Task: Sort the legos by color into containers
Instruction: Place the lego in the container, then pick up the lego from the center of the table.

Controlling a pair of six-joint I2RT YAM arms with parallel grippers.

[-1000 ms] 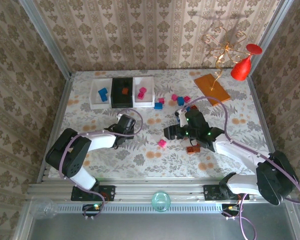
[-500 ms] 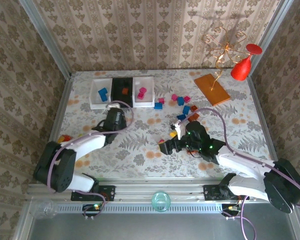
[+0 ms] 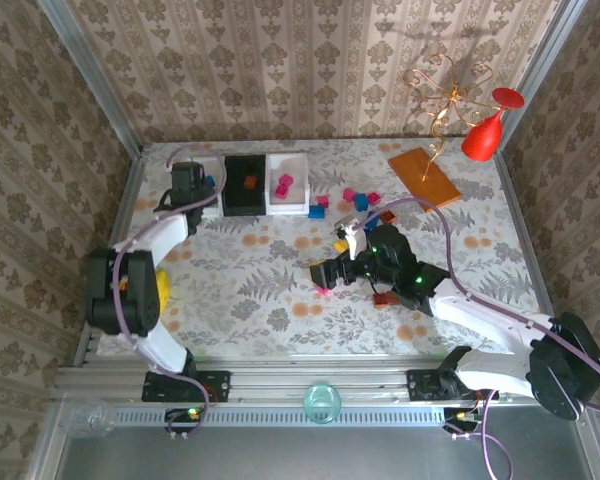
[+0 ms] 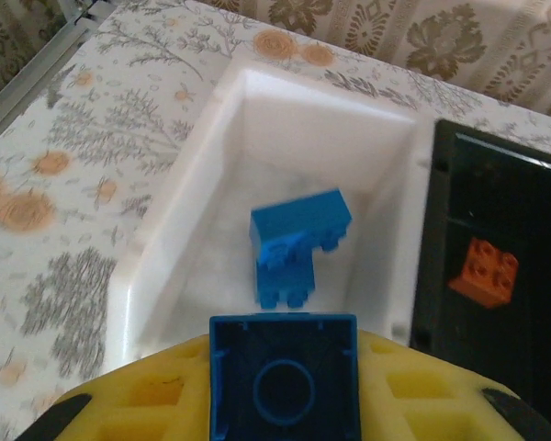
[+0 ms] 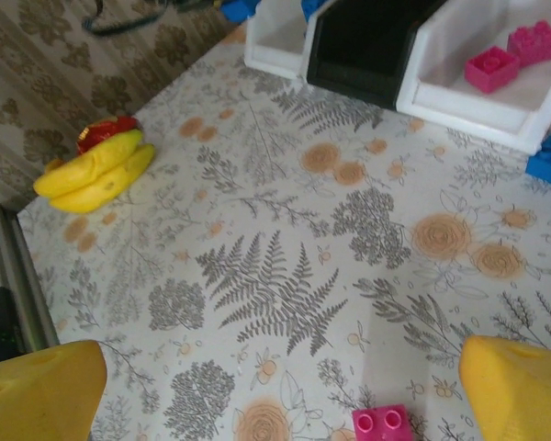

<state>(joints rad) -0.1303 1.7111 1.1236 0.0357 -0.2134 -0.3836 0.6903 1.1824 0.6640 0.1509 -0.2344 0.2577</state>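
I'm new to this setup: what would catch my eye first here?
The left gripper holds a blue brick above the left white tray, which holds blue bricks. The right gripper hangs open over a pink brick on the floral table.

Left gripper (image 4: 285, 409) at 6 o'clock clamps a blue brick (image 4: 283, 367). Centre: white tray (image 4: 174, 230) holding blue legos (image 4: 294, 243). At 3 o'clock, black tray (image 4: 523, 367) with an orange brick (image 4: 482, 271).

Left wrist view: the blue brick (image 4: 284, 386) and the left fingers (image 4: 156, 395) run off the bottom edge — the black tray (image 4: 523, 211) off the right. Right wrist view: the bottom edge cuts a pink brick (image 5: 383, 425) and the right fingers (image 5: 37, 390).
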